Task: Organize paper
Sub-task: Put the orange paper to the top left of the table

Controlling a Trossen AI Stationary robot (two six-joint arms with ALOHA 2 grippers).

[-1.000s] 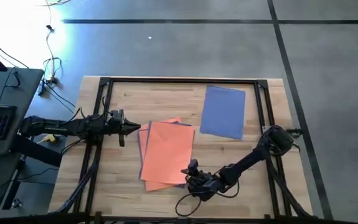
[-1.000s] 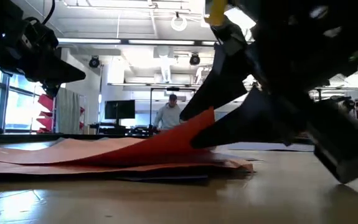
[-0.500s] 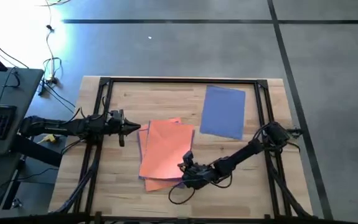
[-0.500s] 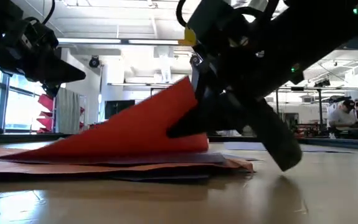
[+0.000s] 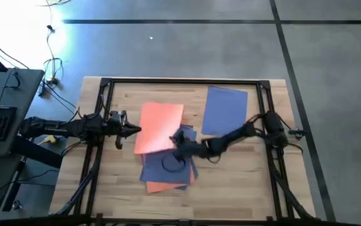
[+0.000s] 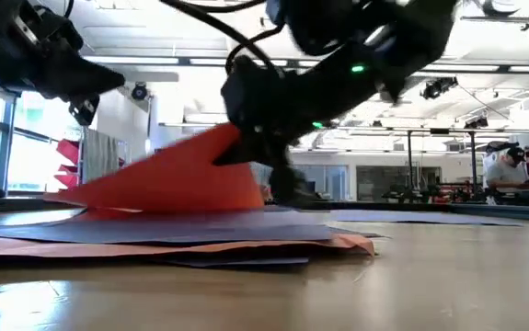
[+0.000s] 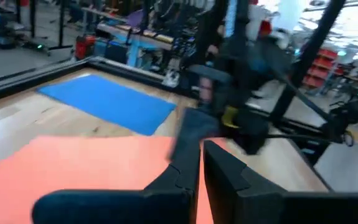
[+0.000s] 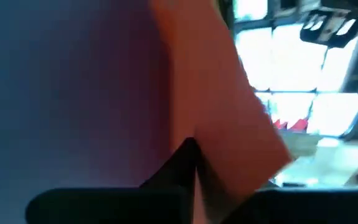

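Pinching one corner of the top orange sheet (image 5: 157,127), the right gripper (image 5: 179,139) has its jaws closed down on it. The sheet hangs tilted off the mixed stack (image 5: 166,171), one edge up and the far edge dragging on the pile in the low view. My guess is it's peeling the orange off so the colours can be sorted. Under it the stack shows a purple-blue sheet (image 5: 167,164) on top, with more orange poking out at the edge nearest the front of the table (image 5: 243,182).

A single blue sheet (image 5: 225,112) lies flat near the back right corner, well apart from the stack, probably the start of a blue pile.

The left gripper (image 5: 133,129) hovers by the left side, just beside the lifted sheet's edge, fingers nearly closed with a thin gap, holding nothing. Looks like it's just waiting.
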